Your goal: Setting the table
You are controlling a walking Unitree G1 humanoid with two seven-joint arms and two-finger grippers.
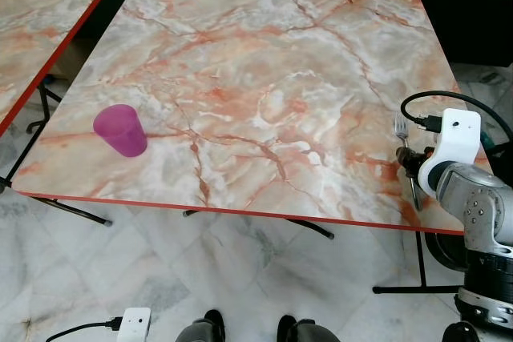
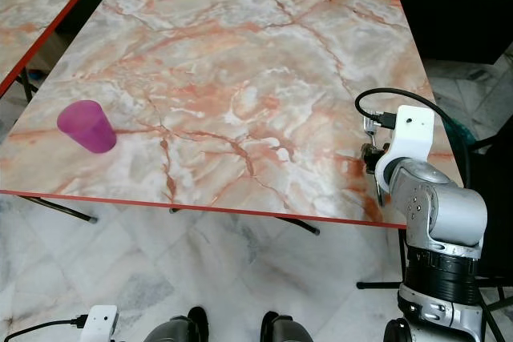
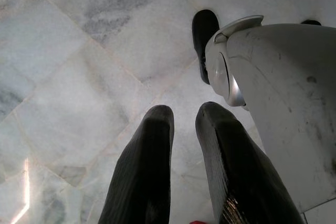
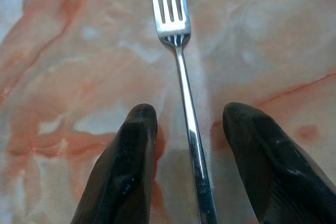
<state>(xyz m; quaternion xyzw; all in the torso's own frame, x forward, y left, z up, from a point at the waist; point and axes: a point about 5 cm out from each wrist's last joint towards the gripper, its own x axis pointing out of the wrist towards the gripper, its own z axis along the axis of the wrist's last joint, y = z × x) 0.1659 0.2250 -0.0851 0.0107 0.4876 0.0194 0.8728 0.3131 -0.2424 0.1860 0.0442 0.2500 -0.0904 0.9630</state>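
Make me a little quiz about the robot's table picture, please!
1. True or false: the right gripper has its two black fingers apart, one on each side of the silver metal fork.
2. What colour is the plastic cup on the marble-patterned table?
3. Where does the left gripper point? A) at the cup B) at the floor tiles C) at the fork

Key: 1 true; 2 pink-purple; 3 B
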